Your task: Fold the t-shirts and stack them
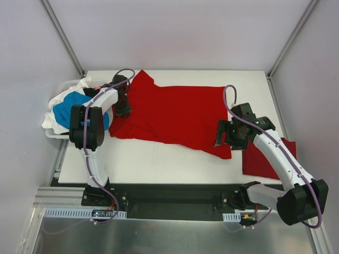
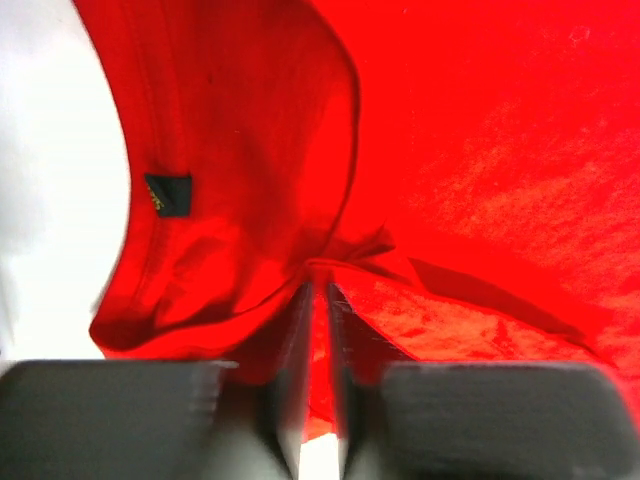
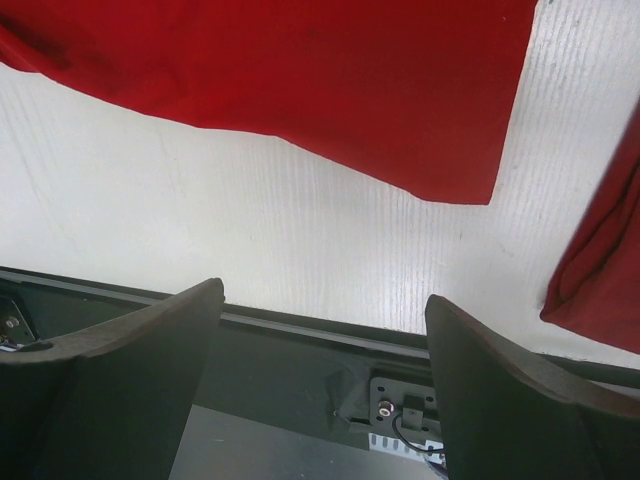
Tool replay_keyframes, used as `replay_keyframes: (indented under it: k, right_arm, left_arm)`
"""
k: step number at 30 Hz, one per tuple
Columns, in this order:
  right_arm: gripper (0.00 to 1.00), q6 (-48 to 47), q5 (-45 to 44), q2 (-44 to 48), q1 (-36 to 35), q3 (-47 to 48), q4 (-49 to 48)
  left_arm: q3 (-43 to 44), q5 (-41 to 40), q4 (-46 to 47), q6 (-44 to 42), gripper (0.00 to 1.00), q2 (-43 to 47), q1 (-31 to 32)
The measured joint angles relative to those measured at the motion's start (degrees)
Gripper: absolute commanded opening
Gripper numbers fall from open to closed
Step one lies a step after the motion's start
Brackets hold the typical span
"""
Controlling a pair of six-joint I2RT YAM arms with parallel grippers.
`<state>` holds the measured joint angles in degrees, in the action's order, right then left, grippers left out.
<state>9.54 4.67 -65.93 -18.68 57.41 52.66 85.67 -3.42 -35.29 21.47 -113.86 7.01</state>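
Left tool [image 2: 320,300] on red t-shirt [image 1: 175,114], crosswise

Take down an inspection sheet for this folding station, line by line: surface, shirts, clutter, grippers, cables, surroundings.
Surface: white table, largely covered by cloth.
Job's things: spread red t-shirt across the middle; folded red shirt at the right edge; heap of white and blue shirts at the far left corner.
Clutter: nothing seen.
Grippers: left gripper pinched shut on the spread red t-shirt's edge; right gripper open and empty, by that shirt's near right corner.
Cables: purple cable looped along each arm.
Surroundings: pale walls, metal frame posts.
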Motion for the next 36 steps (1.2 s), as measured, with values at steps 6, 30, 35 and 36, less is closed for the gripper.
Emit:
replay_keyframes:
  k: [6, 30, 35, 36]
  right_arm:
    - [0.86, 0.02, -0.11, 0.00, 0.00, 0.00, 0.31]
    - [0.86, -0.70, -1.01, -0.02, 0.00, 0.24, 1.16]
    - [0.86, -0.87, -1.01, -0.02, 0.00, 0.24, 1.16]
    - [0.86, -0.90, -1.01, -0.02, 0.00, 0.24, 1.16]
  left_arm:
    - [0.00, 0.46, 0.15, -0.96, 0.68, -0.44, -0.09]
    - [2.23, 12.39, 3.89, -1.68, 0.00, -0.57, -1.81]
    - [1.88, 12.35, 3.98, -1.75, 0.00, -0.57, -1.81]
    - [1.62, 12.35, 4.00, -1.75, 0.00, -0.57, -1.81]
